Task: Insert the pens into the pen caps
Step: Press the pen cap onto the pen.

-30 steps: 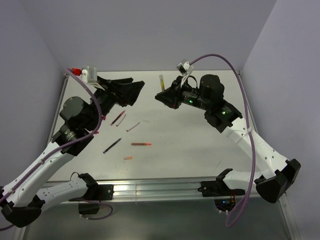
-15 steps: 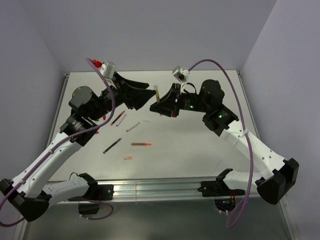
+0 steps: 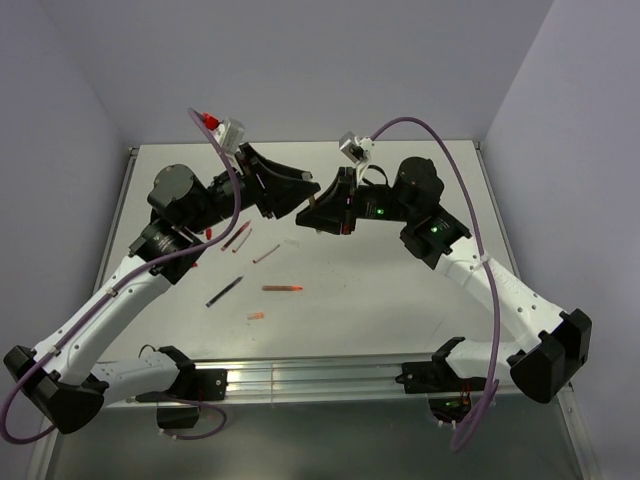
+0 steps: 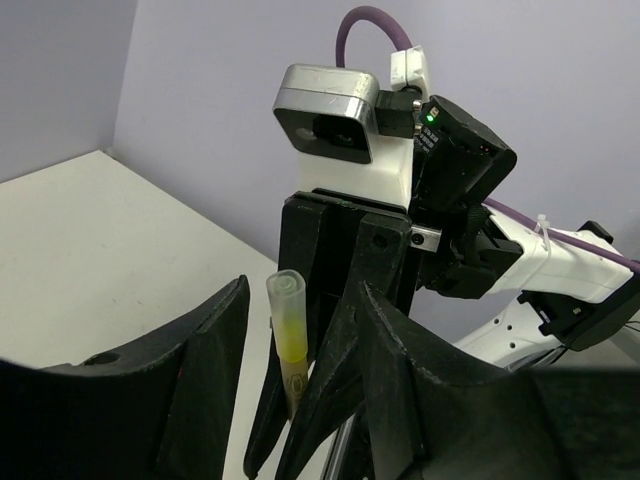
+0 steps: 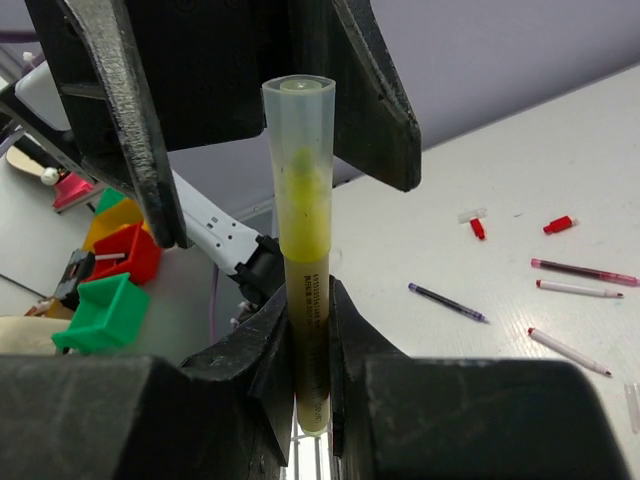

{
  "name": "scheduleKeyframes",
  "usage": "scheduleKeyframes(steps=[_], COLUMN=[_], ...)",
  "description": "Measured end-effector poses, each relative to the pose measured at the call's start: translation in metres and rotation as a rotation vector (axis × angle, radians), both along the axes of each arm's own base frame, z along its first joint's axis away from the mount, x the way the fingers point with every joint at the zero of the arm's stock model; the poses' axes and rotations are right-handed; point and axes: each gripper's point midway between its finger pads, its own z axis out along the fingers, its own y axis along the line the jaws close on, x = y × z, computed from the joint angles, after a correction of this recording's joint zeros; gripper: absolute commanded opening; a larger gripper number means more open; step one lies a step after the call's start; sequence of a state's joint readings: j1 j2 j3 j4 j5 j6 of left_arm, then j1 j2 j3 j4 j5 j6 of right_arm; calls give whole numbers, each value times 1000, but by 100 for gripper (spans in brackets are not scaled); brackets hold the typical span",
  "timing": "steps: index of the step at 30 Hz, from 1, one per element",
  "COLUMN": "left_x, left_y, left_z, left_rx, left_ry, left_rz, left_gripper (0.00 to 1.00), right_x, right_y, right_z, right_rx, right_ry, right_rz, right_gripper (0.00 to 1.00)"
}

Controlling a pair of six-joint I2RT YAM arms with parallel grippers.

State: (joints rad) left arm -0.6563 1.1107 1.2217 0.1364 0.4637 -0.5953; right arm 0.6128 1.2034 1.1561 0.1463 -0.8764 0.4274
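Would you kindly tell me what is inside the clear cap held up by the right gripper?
Through the clear cap the pen shows its yellow tip; the right gripper covers the lower barrel.

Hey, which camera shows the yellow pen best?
Right wrist: the yellow pen fills the frame, clear cap on top, pinched in the right tool. Left wrist shows only its capped upper part; from the top camera it's barely discernible.

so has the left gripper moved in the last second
Yes. The left gripper has swung right, away from the table's far-left corner, and now brackets the clear-capped yellow pen that the right gripper holds.
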Motion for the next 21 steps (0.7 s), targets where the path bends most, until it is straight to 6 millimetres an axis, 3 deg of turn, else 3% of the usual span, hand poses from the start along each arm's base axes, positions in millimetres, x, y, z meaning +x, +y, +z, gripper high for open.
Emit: scheduleKeyframes(steps=[4, 6, 16, 21], left_x=[1, 0, -1, -1], left_y=[-2, -3, -5, -8], left_z=[0, 1, 1, -2], left_rx=[-2, -5, 0, 5], left_ry=[-2, -3, -1, 10], left_rz=[-10, -14, -37, -51], left_gripper=[46, 39, 36, 26], right_x=[1, 1, -1, -2], right_y=[2, 2, 2, 2], right_z=[-2, -3, 1, 2], right_rx=[-3, -4, 8, 8], right_ry=[9, 12, 2, 0], right_rz=[9, 9, 22, 27], right_gripper=[0, 0, 0, 0])
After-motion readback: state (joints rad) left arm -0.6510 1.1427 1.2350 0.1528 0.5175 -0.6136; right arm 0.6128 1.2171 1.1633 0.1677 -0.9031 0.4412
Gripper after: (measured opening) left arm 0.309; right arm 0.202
